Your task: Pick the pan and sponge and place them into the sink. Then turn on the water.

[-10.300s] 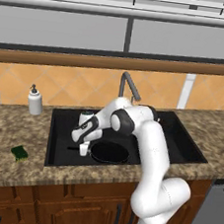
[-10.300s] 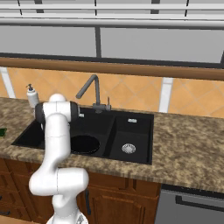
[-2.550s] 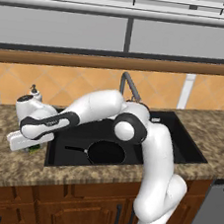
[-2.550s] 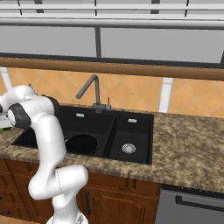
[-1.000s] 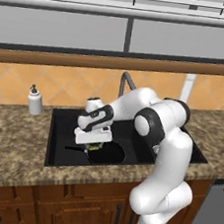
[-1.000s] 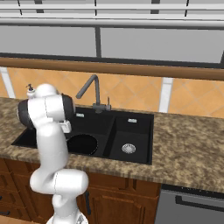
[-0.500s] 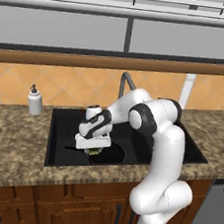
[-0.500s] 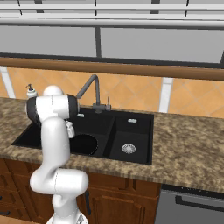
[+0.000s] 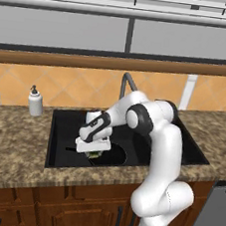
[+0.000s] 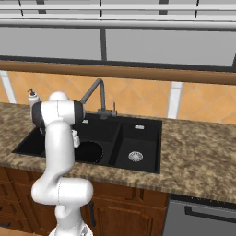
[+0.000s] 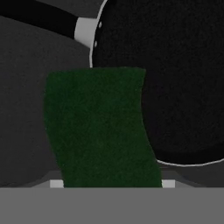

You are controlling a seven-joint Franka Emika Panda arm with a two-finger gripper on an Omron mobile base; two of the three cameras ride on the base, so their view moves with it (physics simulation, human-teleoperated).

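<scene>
The dark-green sponge [image 11: 100,127] hangs between my fingers, and my gripper [image 11: 112,183] is shut on it. In the left base view the gripper [image 9: 93,149] is low in the wide bowl of the black sink [image 9: 65,129], with the sponge [image 9: 95,155] showing green just under the hand. The black pan [image 9: 113,156] lies flat on that bowl's floor, right beside and partly under the sponge. From the hand, the pan [image 11: 166,78] is up and to the right, its handle [image 11: 43,19] running off to the upper left. The pan [image 10: 88,152] also shows past my arm.
A dark gooseneck faucet [image 9: 126,82] stands behind the sink, with no stream from it. A white soap dispenser [image 9: 34,101] sits on the granite counter [image 9: 10,147] at the back left. The narrow bowl has a silver drain [image 10: 135,156].
The hand has come down a little into the wide bowl with the sponge still held, ending close over the pan's near edge.
</scene>
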